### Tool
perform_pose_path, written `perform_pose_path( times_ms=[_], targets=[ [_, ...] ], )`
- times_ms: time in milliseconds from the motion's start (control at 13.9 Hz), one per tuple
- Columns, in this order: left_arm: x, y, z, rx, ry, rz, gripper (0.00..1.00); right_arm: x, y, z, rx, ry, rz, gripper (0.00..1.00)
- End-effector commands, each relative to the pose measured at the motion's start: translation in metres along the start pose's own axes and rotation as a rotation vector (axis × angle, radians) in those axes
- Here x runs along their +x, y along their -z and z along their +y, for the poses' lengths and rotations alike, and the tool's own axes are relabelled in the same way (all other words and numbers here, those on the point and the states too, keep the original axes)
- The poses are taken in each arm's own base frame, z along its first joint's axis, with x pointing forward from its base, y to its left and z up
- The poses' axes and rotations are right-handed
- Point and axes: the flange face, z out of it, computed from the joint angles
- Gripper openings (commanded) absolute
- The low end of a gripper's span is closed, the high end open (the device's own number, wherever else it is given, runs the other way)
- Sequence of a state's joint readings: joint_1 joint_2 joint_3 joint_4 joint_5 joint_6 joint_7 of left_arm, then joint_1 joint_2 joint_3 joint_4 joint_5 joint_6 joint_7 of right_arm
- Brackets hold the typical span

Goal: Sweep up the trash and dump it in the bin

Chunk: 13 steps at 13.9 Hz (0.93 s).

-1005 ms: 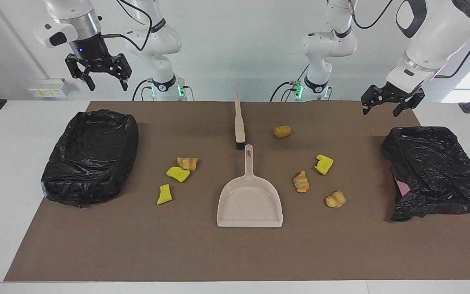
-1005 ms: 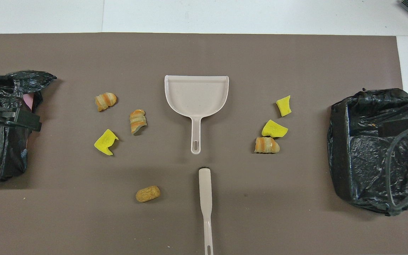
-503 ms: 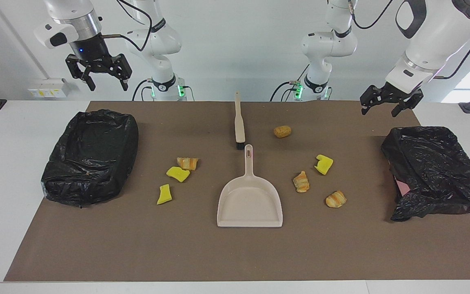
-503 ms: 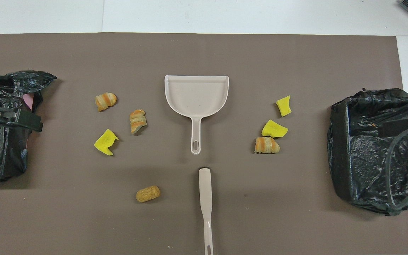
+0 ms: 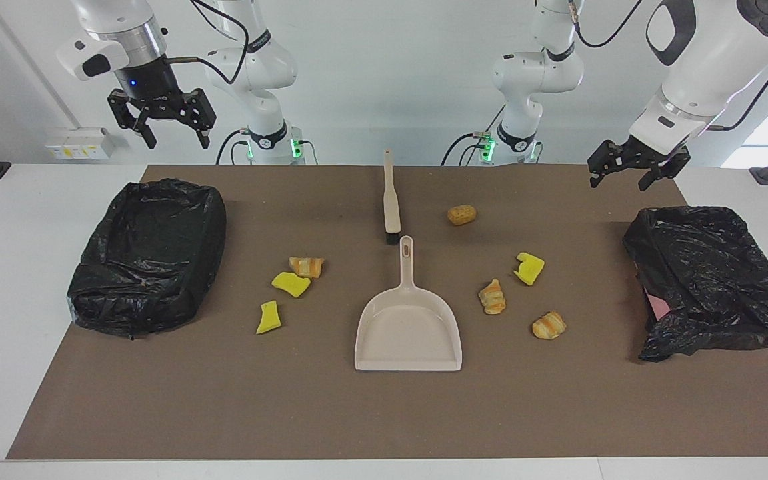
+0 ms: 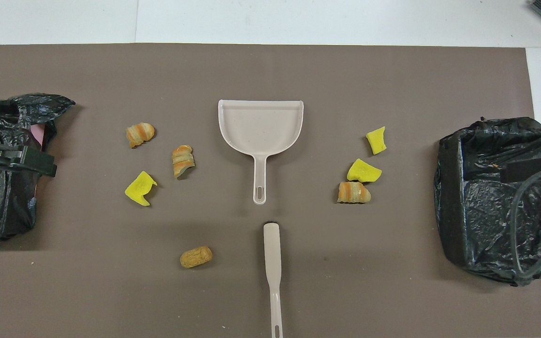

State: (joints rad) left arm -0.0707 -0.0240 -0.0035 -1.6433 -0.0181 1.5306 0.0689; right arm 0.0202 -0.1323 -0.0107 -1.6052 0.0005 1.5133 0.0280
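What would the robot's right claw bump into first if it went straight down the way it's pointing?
Most likely the black-lined bin at the right arm's end of the table. The right gripper hangs high with jaws open, pointing down, and in the overhead view it sits over that bin. Its exact depth is hard to judge.

occluded: black-bagged bin at the left arm's end (image 6: 3, 197), partly covered by the left gripper (image 6: 21, 159) in the overhead view | cut off: slim beige plastic brush (image 6: 274, 272), handle end at the overhead view's bottom edge | hidden: pink object under that bin's bag (image 5: 657, 307), unidentifiable
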Motion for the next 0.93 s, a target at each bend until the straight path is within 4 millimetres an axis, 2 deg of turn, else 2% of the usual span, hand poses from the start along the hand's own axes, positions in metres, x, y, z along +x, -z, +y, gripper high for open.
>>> perform_pose_path(
  times_ms=[0,144,431,862],
  targets=[
    [-0.019,-0.010,0.005,-0.007,-0.017,0.016,1.00,-0.006,-0.001,0.002,0.002,0.019,0.001,1.00],
    [-0.021,-0.024,0.036,-0.002,-0.062,0.000,1.00,-0.006,-0.001,0.002,0.002,0.017,-0.001,1.00],
    [-0.023,-0.047,0.080,0.005,-0.063,0.005,1.00,-0.007,-0.001,0.002,0.002,0.020,-0.002,1.00],
    [-0.058,-0.082,0.172,-0.029,-0.041,0.014,1.00,-0.009,-0.001,0.002,0.002,0.020,-0.005,1.00]
  ],
)
